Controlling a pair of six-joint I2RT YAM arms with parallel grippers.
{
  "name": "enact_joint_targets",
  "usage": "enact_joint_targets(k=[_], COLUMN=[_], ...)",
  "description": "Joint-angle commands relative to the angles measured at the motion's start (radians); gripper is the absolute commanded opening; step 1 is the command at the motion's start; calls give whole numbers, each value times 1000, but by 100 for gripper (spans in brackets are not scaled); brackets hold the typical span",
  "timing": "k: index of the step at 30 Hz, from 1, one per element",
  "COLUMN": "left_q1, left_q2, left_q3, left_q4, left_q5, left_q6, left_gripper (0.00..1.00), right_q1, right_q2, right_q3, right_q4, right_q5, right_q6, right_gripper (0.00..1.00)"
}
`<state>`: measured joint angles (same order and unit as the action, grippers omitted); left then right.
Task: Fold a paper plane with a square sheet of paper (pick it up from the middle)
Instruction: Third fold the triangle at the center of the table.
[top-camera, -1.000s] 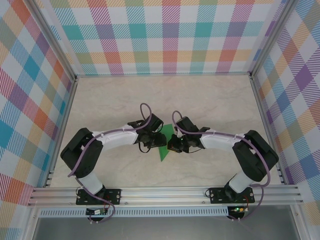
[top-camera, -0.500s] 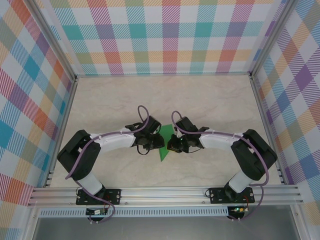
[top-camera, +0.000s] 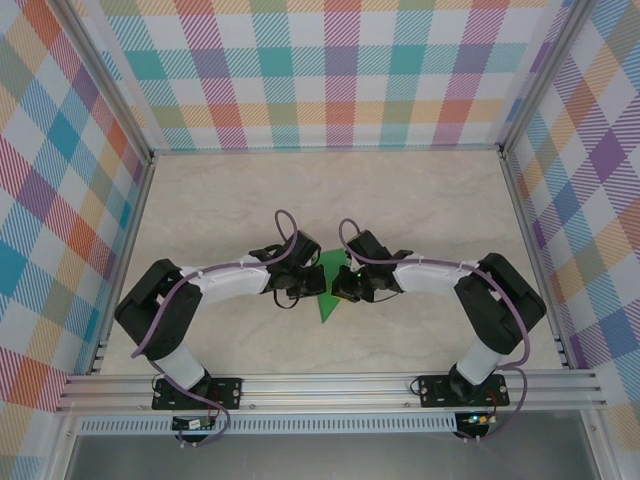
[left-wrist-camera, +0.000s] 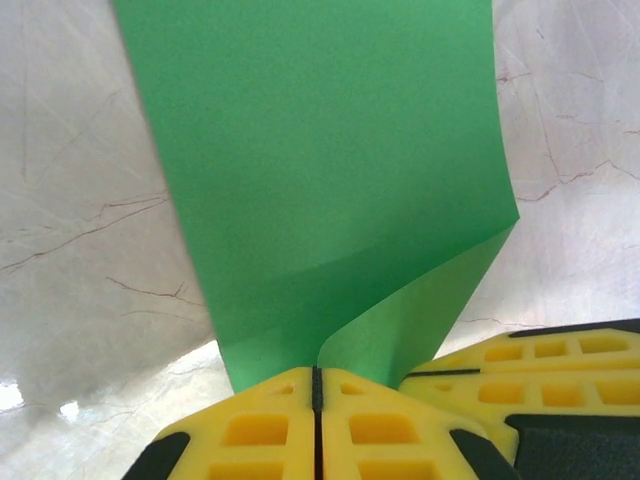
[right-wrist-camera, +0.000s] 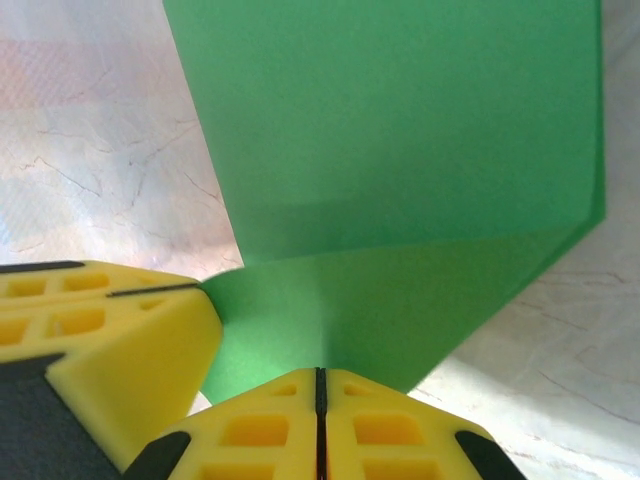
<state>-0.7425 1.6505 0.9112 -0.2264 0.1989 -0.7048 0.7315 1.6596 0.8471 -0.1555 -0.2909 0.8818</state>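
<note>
Inward-bent left claw (left-wrist-camera: 317, 376) and right claw (right-wrist-camera: 318, 373) pinch paper (left-wrist-camera: 320, 180).

We are holding both arms bent inward, left tool (left-wrist-camera: 316, 378) and right tool (right-wrist-camera: 318, 375) facing, jaws pressed together, nearly touching.

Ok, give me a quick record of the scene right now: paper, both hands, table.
paper: green sheet, partly folded, narrow tip pointing toward the arm bases
left hand: shut on the green sheet's edge, where a flap curls up
right hand: shut on the opposite edge, below a crease
layout: hands face each other across the sheet, mid-table
table: pale, marble-look
sheet lifted or resting: cannot tell
</note>
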Motion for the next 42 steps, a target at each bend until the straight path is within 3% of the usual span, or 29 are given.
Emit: enact_joint_targets(k=[1,42], left_q1=[11,12], left_q2=[25,101], left_q3=[15,61], left_q4=[-13,-32], left_q5=[-12,-56], left_q6=[43,91], left_gripper=[7,4], right_q1=[5,5], right_q2=[26,77], right_q3=[33,25], right_q4=[-7,-19], right_q5=[10,16], right_q6=[-8,-14], right_gripper=[8,7])
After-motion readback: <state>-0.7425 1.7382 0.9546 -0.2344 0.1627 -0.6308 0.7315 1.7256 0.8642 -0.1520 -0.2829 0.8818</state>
